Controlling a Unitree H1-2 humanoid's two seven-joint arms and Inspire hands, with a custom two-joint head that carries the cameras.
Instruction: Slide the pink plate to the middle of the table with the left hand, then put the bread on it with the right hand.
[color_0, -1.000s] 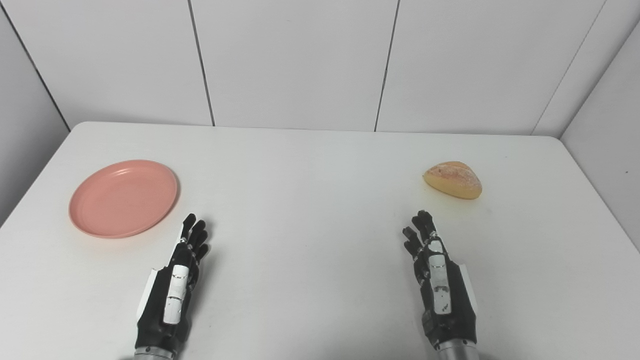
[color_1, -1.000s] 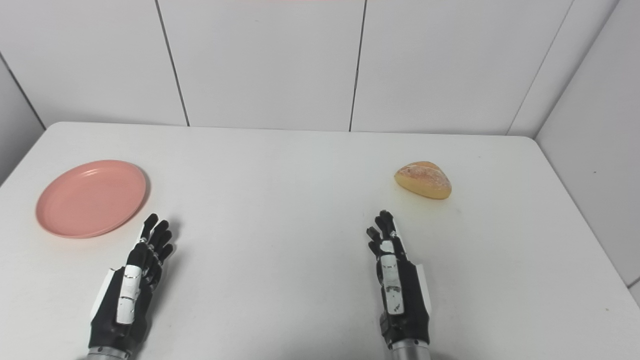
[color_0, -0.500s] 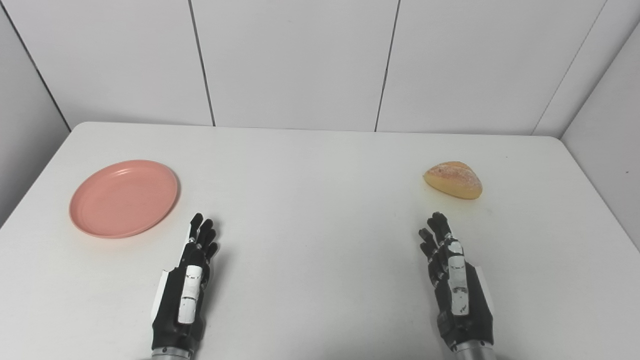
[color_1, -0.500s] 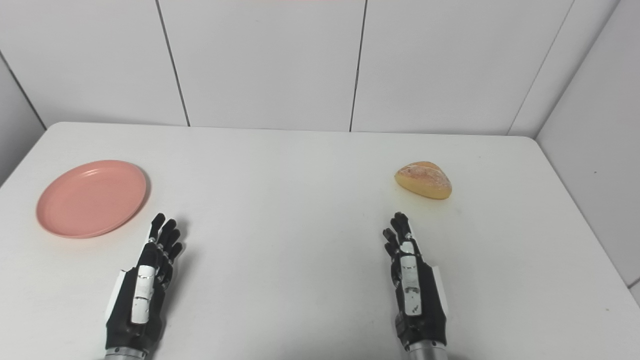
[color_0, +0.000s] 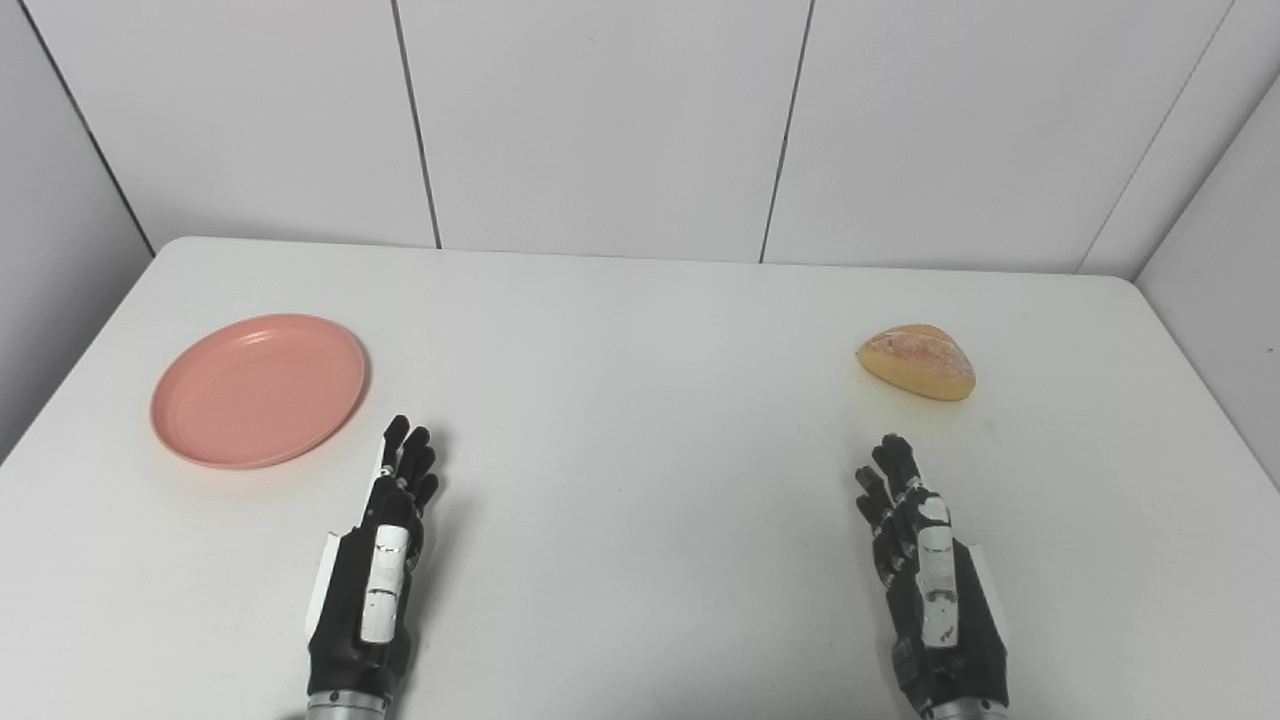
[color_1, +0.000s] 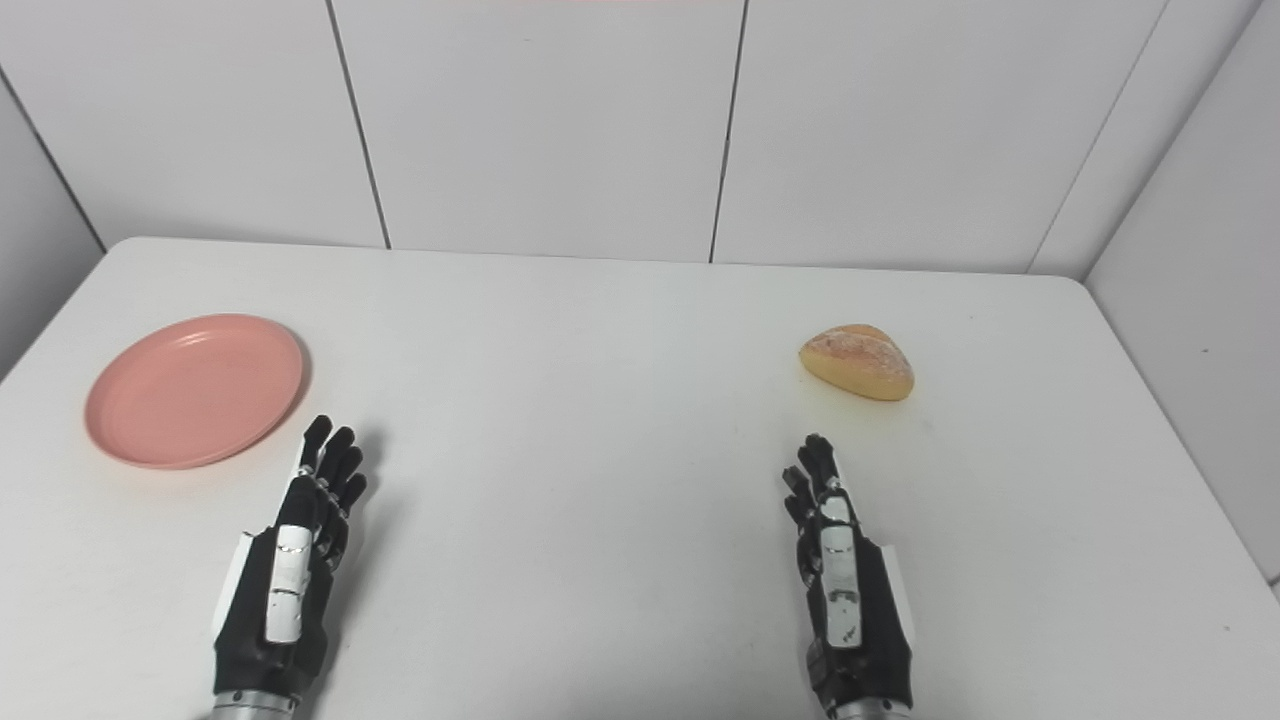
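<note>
Pink plate (color_0: 258, 388): far left of the surface (color_0: 640, 420), unmoved.
Bread (color_0: 917, 361): far right.
Left hand (color_0: 375, 580): empty, fingers extended; should press the plate's rim and push rightward.
Right hand (color_0: 930, 590): empty, fingers extended, waiting.

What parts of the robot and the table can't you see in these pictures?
- The arms: in both eye views the picture's bottom edge cuts them off just below the left hand and right hand.
- The palms: both hands show only their backs, so the palm sides are hidden.
- The table: its near edge lies below the bottom edge.
- The underside of the bread and pink plate: hidden against the table.
</note>
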